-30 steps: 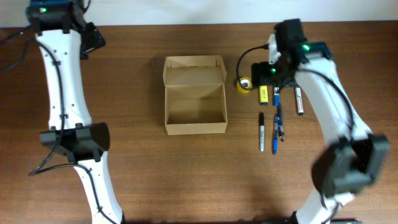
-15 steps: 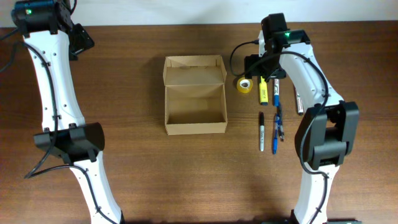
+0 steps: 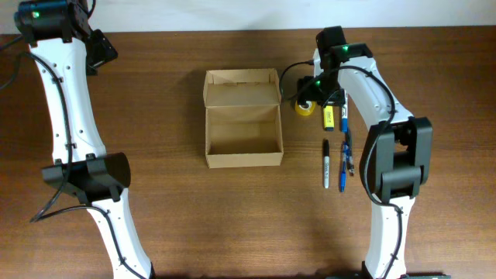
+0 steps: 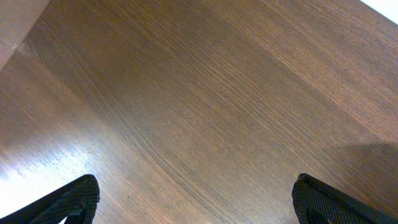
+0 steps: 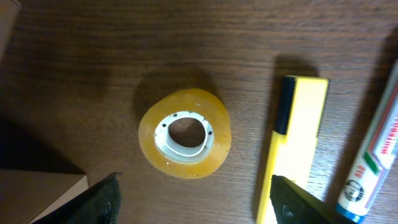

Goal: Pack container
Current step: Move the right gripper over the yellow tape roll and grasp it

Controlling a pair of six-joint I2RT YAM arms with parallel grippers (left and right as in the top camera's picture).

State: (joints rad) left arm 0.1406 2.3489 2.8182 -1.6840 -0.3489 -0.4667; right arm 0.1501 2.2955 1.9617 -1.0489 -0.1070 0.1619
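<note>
The brown cardboard container [image 3: 242, 128] sits open at the table's centre, its flap lid folded back at the far side; it looks empty. A yellow tape roll [image 3: 304, 106] lies right of it and shows in the right wrist view [image 5: 185, 132]. Beside it lie a yellow highlighter [image 3: 328, 116] [image 5: 297, 143] and a white marker [image 5: 373, 155]. My right gripper [image 3: 319, 91] [image 5: 193, 199] is open and empty, hovering over the tape roll. My left gripper [image 3: 99, 48] [image 4: 196, 199] is open and empty over bare wood at the far left corner.
Several pens and markers [image 3: 341, 159] lie in a row right of the container, including a black marker [image 3: 326, 163] and a blue pen [image 3: 344, 167]. The table's far edge [image 4: 12, 37] runs close to the left gripper.
My right gripper has moved left, from above the highlighter and pens to above the tape roll. The left arm shifted slightly left early on, then stayed still.
</note>
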